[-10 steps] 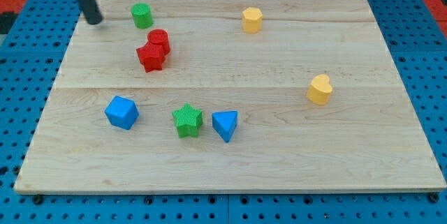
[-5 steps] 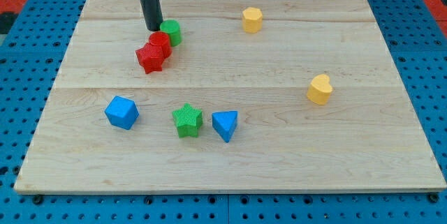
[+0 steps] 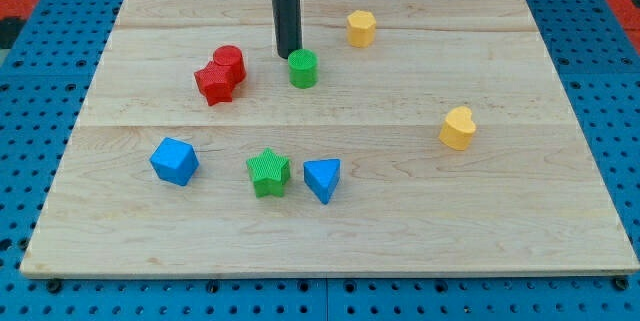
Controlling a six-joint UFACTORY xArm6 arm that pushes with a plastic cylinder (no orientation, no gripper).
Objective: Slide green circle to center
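The green circle (image 3: 303, 68) is a small green cylinder on the wooden board (image 3: 400, 211), above the board's middle and a little to the left. My tip (image 3: 288, 55) is at the circle's upper left edge, touching or nearly touching it. The dark rod rises from the tip to the view's top.
Two red blocks (image 3: 221, 73) sit pressed together left of the green circle. A yellow hexagon block (image 3: 361, 28) is at the upper right and a yellow heart block (image 3: 458, 128) at the right. A blue cube (image 3: 174, 161), a green star (image 3: 268, 172) and a blue triangle (image 3: 322, 179) line up lower left.
My tip swept from the board's upper left to the right and slightly down. The green circle slid with it, past the red blocks, towards the board's middle.
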